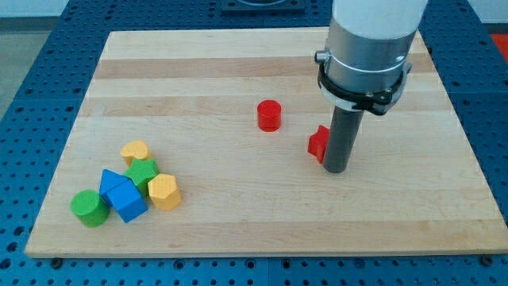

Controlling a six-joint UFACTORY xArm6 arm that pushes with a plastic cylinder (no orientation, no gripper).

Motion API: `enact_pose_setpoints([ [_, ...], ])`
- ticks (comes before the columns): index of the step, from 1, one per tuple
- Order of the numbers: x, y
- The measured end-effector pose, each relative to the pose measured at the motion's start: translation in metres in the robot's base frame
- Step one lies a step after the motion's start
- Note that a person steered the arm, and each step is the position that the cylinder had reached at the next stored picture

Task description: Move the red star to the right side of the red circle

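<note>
Eight blocks are seen on the wooden board; no containers, trays or bins are shown, so nothing is held inside anything. Jaws: none fitted, so no open/closed state can be told; the arm ends in a dark rod w/ my tip resting on the board surface.

Task's thing: the red star is placed just to the view's left of the rod, touching it or nearly so, and a bit above tip level in the view. It is partly hidden by the rod, so only its left portion is shown. Which way its points face and its long axis cannot be made out from the visible part; an angular edge is seen toward the view's left.

Red circle, a short cylinder standing upright, is found up and to the view's left of the tip, near the star but clearly apart from it. The star is thus seen at the circle's right and slightly lower in the view.

Other blocks are clustered well apart from the tip, far to the view's left and lower: yellow heart, green star, two blue blocks pressed together (shapes unclear, angular), yellow hexagon, green cylinder. Most of these are touching or nearly touching neighbours.

Blue perforated table is seen around the board edges.
</note>
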State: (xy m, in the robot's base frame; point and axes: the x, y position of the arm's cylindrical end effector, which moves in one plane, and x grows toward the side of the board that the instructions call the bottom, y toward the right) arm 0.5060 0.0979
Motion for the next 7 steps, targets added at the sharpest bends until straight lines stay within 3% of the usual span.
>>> enact_pose_setpoints([
  [3, -0.037, -0.002],
  [7, -0.069, -0.065],
])
